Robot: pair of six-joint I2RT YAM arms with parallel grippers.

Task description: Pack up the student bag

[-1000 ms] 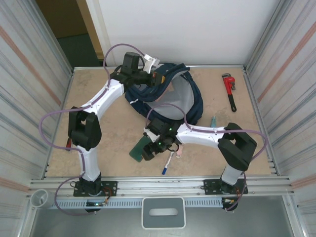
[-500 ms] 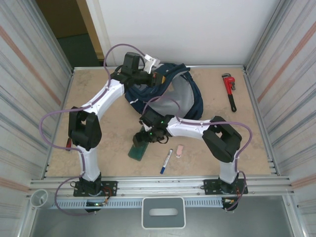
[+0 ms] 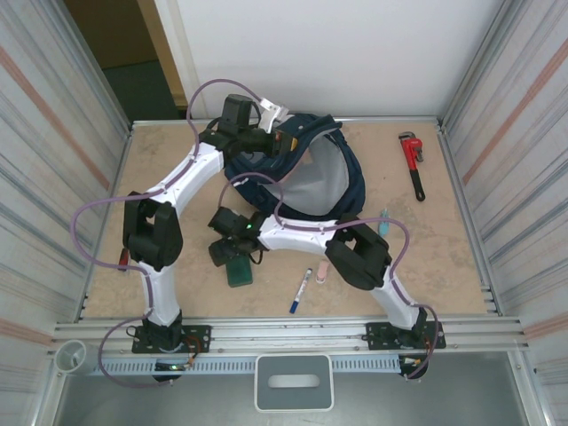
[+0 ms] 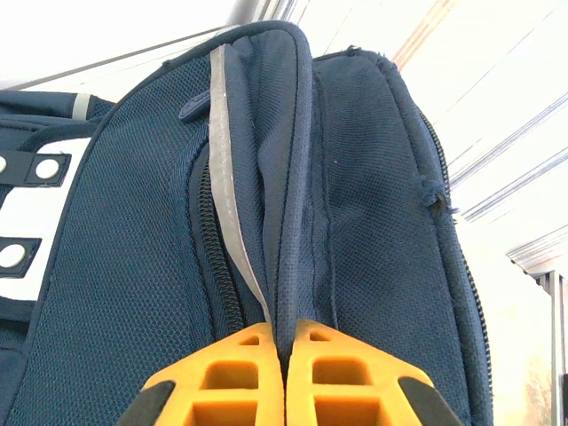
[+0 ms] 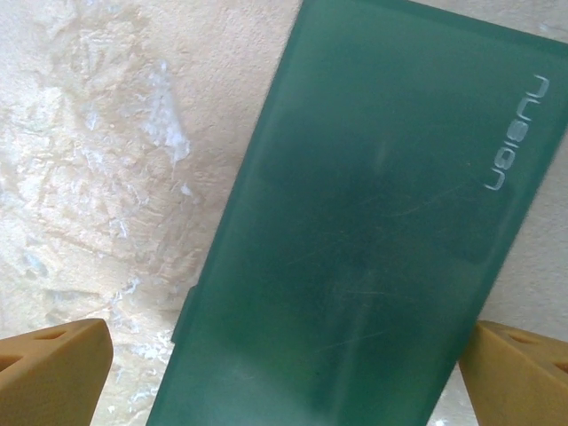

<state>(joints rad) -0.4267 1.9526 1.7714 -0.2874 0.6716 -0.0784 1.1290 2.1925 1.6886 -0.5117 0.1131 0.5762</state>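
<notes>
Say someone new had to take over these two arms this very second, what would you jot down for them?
The left fingers: shut on a fabric fold at the rim of the student bag, which sits at the far side of the table with its mouth open.
The right fingers: open, one on either side of the green case, which lies flat on the table and is not gripped yet.
Done: bag open, grey lining showing.
Left: grip the case and put it in the bag. The marker and pink eraser also lie on the table. A red wrench lies right of the bag.
</notes>
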